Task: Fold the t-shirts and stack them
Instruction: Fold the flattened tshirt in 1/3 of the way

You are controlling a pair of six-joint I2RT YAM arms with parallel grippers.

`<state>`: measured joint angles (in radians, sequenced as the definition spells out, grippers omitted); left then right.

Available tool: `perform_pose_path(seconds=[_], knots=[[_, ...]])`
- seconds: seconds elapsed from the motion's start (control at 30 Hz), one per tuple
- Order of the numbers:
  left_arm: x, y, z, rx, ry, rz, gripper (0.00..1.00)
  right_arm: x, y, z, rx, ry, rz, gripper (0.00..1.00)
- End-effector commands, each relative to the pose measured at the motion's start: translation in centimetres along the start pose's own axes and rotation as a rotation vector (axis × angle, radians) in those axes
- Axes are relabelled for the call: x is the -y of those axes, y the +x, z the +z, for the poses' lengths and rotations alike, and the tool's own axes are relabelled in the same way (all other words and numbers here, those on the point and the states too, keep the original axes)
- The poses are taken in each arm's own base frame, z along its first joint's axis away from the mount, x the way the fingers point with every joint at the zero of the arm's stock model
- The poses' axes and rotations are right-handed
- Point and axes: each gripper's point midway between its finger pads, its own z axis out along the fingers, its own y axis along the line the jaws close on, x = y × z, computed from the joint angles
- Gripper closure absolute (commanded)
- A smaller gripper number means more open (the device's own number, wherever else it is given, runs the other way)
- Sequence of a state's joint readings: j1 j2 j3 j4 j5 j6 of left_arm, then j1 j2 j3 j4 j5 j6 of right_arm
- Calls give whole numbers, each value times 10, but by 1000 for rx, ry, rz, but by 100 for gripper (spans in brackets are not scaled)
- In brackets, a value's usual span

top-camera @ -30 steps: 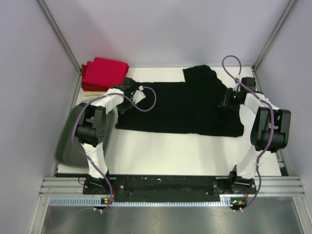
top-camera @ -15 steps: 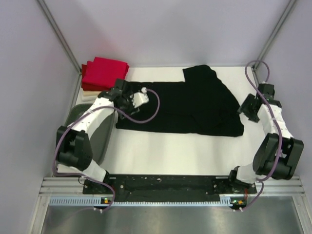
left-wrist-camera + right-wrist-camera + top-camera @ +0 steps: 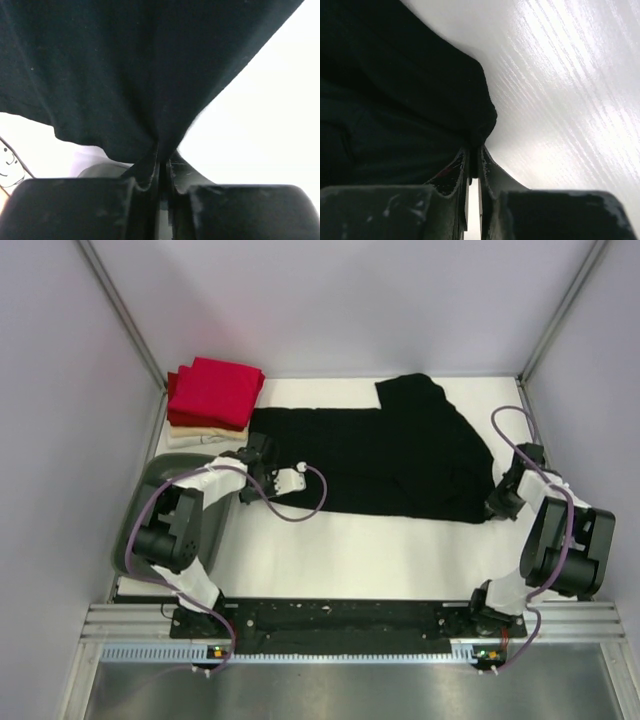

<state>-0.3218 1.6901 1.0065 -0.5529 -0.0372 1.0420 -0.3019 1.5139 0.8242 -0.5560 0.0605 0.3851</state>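
A plain black t-shirt (image 3: 390, 455) lies spread across the white table (image 3: 360, 550), one sleeve folded up at the back. My left gripper (image 3: 254, 481) is at its near left corner; in the left wrist view that gripper (image 3: 162, 161) is shut on a pinch of the black cloth (image 3: 125, 65). At the near right corner my right gripper (image 3: 492, 508) grips as well; the right wrist view shows it (image 3: 474, 150) shut on the rounded black hem (image 3: 395, 100). Folded red t-shirts (image 3: 212, 390) sit stacked on a cream one (image 3: 195, 436) at the back left.
A grey oval tub (image 3: 165, 510) stands at the left edge, partly under my left arm. Pale walls with metal posts close in the table on three sides. A metal rail (image 3: 350, 625) with both arm bases runs along the near edge.
Both grippers came down from the shirt's side edges to its near corners and shut on the cloth. The shirt's near left corner is now bunched slightly.
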Motion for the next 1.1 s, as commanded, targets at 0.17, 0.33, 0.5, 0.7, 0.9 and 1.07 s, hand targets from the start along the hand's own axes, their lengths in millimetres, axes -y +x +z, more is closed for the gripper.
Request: perform_pose_path(seconds=[0.17, 0.33, 0.5, 0.7, 0.9, 1.07], knots=[[43, 22, -21, -31, 93, 6, 100, 54, -9, -15, 146, 56, 220, 100], [99, 33, -34, -26, 260, 13, 100, 78, -2, -24, 206, 80, 312, 93], [96, 29, -45, -12, 261, 5, 52, 83, -12, -43, 271, 100, 321, 42], [55, -57, -117, 311, 284, -42, 45, 29, -59, -106, 415, -190, 166, 49], [46, -200, -149, 654, 277, 4, 51, -69, -29, -106, 294, -403, -286, 55], [67, -279, -124, 708, 233, 109, 47, -91, 0, -80, 101, -485, -379, 70]])
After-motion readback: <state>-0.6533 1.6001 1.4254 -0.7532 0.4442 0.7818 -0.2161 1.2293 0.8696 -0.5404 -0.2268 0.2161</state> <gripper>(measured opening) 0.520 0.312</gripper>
